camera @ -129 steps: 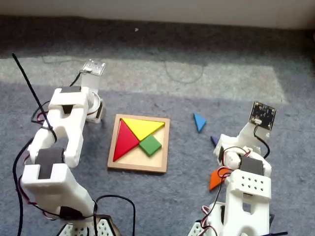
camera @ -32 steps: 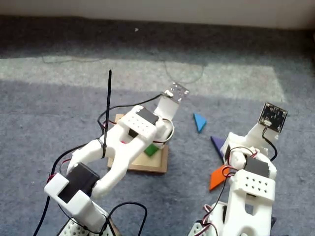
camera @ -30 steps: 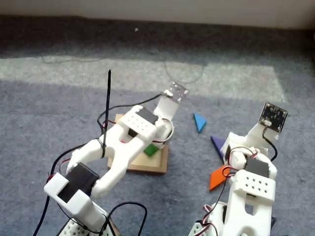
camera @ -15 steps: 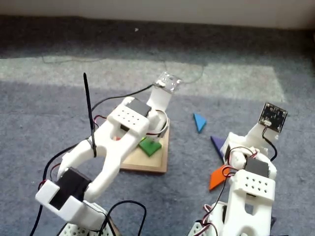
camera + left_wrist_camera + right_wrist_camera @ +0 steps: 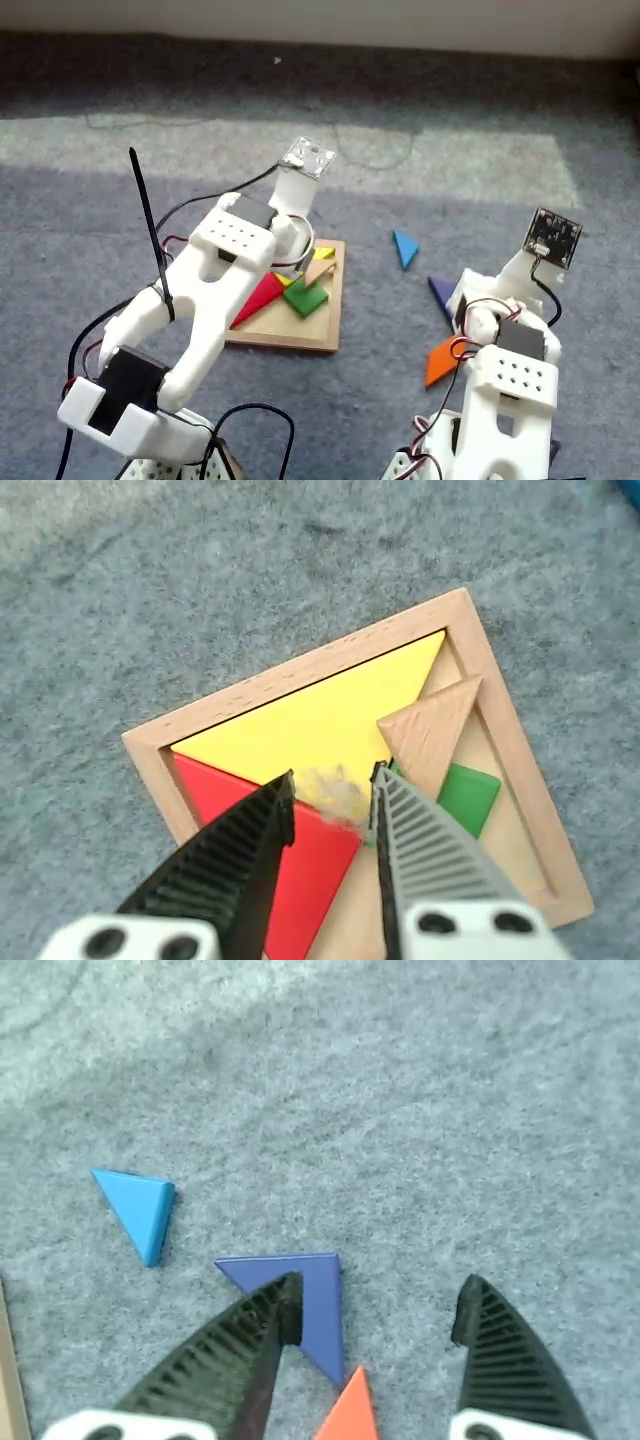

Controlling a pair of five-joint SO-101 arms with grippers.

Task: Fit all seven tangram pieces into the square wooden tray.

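The square wooden tray [image 5: 145,742] holds a big yellow triangle [image 5: 310,715], a red triangle [image 5: 322,852], a green square [image 5: 466,795] and a plain wooden triangle [image 5: 432,730], which lies between the yellow piece and the tray's side. My left gripper [image 5: 332,780] hangs open over the tray's middle, holding nothing. In the high view the left arm [image 5: 235,240] covers part of the tray [image 5: 285,340]. My right gripper [image 5: 378,1310] is open above the carpet, one finger over the purple piece [image 5: 305,1290]. A blue triangle [image 5: 140,1205] and an orange piece [image 5: 350,1415] lie nearby.
Everything rests on grey carpet. In the high view the blue triangle [image 5: 404,247], purple piece [image 5: 441,293] and orange piece [image 5: 438,362] lie right of the tray, close to the right arm [image 5: 510,380]. A thin cable [image 5: 375,150] lies on the carpet at the back.
The left arm has swung back and leftward across the tray, uncovering the wooden triangle that now lies in it. The right arm has kept still.
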